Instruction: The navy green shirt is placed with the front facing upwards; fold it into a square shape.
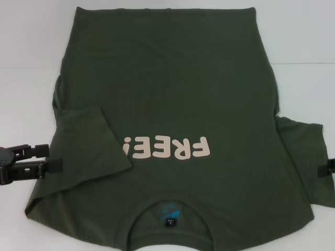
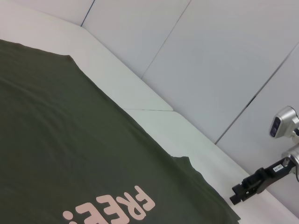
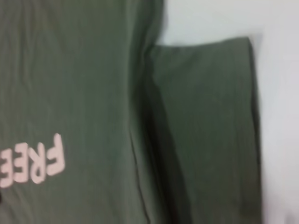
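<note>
The navy green shirt (image 1: 172,94) lies flat, soft matte cotton, left sleeve folded inward. Left gripper (image 1: 48,158), fingers apart, sits beside it; right gripper's (image 1: 325,168) fingers cannot be told

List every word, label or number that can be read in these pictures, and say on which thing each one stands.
"FREE!" in pale pink letters on the chest of the green shirt; it reads upside down in the head view.
Blue print inside the collar: too blurred to read.
Small dark tag under that print: too small to read.
White label on the right claw's arm: too small to read.
</note>
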Robot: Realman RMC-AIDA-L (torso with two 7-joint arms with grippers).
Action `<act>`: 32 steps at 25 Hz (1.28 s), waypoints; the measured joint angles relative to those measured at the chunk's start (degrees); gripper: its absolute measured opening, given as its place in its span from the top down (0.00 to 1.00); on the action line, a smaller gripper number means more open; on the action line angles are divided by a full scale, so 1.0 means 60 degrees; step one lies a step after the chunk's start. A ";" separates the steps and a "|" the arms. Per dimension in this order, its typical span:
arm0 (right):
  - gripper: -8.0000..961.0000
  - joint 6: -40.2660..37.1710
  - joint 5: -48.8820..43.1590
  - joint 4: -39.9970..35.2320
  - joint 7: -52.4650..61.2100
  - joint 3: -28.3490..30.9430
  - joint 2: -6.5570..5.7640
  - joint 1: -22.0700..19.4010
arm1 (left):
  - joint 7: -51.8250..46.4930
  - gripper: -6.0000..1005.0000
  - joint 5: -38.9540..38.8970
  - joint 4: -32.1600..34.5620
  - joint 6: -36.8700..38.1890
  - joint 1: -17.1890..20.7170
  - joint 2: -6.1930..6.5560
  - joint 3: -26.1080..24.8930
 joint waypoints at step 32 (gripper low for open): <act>0.11 0.0427 -0.0329 0.0078 -0.0077 -0.0019 0.0224 0.0145 | -0.0038 0.04 0.0001 0.0000 0.0004 -0.0099 -0.0047 0.0015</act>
